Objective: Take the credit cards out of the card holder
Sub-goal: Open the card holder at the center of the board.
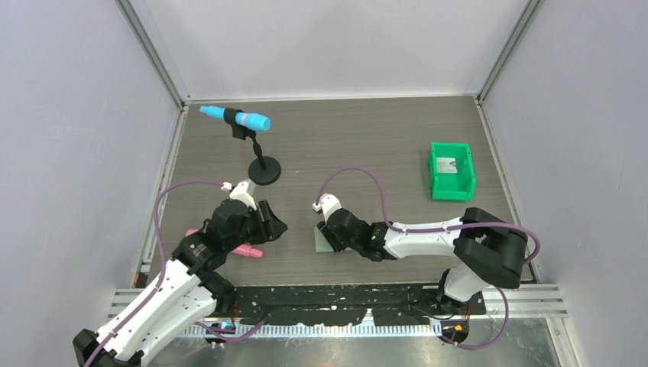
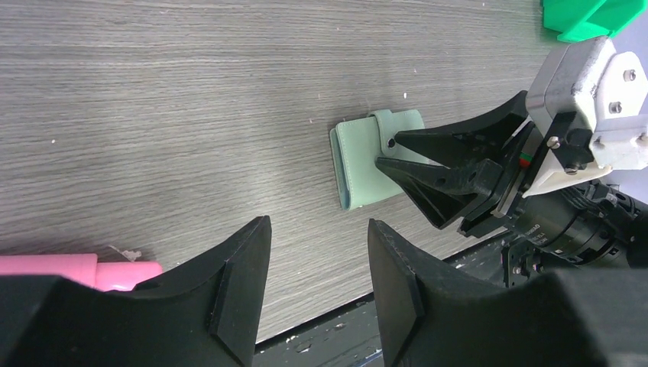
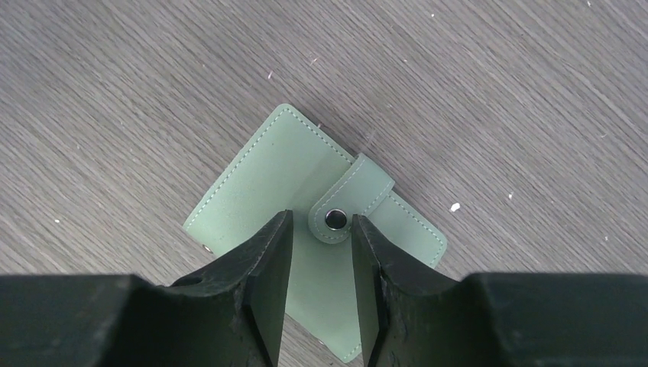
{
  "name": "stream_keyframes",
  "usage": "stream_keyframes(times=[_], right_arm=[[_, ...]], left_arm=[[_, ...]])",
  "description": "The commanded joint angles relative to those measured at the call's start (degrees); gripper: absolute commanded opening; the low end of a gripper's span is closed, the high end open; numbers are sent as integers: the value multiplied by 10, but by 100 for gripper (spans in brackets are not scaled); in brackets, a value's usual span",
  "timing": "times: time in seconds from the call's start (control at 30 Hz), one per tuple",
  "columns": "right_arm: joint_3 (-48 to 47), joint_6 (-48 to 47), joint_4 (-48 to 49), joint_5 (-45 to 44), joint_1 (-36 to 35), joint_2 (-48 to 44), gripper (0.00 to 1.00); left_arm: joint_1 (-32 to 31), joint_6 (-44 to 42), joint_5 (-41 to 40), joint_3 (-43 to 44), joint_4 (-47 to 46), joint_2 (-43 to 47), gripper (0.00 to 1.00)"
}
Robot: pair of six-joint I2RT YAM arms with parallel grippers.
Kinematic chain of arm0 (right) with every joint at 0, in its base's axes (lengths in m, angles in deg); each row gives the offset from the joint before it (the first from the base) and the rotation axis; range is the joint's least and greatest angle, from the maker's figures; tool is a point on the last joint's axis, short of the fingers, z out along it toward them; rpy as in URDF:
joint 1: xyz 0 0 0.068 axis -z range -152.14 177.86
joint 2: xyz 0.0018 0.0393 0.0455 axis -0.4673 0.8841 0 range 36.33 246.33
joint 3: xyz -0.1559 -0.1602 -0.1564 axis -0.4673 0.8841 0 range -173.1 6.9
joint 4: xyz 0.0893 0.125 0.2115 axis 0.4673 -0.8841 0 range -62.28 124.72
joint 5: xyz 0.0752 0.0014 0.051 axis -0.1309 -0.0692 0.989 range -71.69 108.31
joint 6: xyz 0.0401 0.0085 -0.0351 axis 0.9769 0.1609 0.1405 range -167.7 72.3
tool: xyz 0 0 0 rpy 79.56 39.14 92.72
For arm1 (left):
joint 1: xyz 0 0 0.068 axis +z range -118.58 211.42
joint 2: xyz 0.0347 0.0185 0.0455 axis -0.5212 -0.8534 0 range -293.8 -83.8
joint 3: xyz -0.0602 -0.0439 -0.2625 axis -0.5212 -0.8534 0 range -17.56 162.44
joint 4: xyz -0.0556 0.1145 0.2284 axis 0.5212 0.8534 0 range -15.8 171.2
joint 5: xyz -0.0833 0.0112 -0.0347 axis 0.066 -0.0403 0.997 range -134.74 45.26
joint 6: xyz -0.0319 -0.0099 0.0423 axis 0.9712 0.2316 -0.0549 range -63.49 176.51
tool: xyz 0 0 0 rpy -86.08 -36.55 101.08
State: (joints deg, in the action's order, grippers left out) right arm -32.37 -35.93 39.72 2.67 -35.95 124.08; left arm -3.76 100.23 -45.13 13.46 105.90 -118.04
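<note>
The card holder (image 1: 324, 240) (image 2: 365, 167) (image 3: 284, 164) is a pale green wallet lying flat on the table, folded closed, with its strap snapped over the cover. The snap tab (image 3: 341, 209) points towards the right gripper. My right gripper (image 1: 327, 231) (image 2: 388, 151) (image 3: 321, 223) hovers low over it. Its jaws are open, one on each side of the tab, and grip nothing. My left gripper (image 1: 277, 226) (image 2: 317, 229) is open and empty, off to the holder's left. The credit cards are hidden inside the closed holder.
A pink object (image 1: 246, 250) (image 2: 72, 267) lies beside the left gripper. At the back left a blue tube sits on a black stand (image 1: 264, 171). A bright green bin (image 1: 451, 173) (image 2: 587, 17) stands at the right with a small pale grey rectangle inside.
</note>
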Motion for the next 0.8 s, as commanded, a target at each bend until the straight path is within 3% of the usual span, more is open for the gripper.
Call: stream_keyframes(times=[0.0,0.1,0.33,0.77], right_arm=[[-10,27,0,-35,-7,14,39],[-14,42,-16,-47,-8,21,33],[-29,66,-41,-55,-8,28,7],[-69,172,-109,-10,-6,-14,5]], left_arm=[[1,10,1,-2,-25,3,52],[1,11,1,-4,-26,4,52],[1,15,14,-12,-32,6,52],[1,20,45,-26,-59,-22,50]])
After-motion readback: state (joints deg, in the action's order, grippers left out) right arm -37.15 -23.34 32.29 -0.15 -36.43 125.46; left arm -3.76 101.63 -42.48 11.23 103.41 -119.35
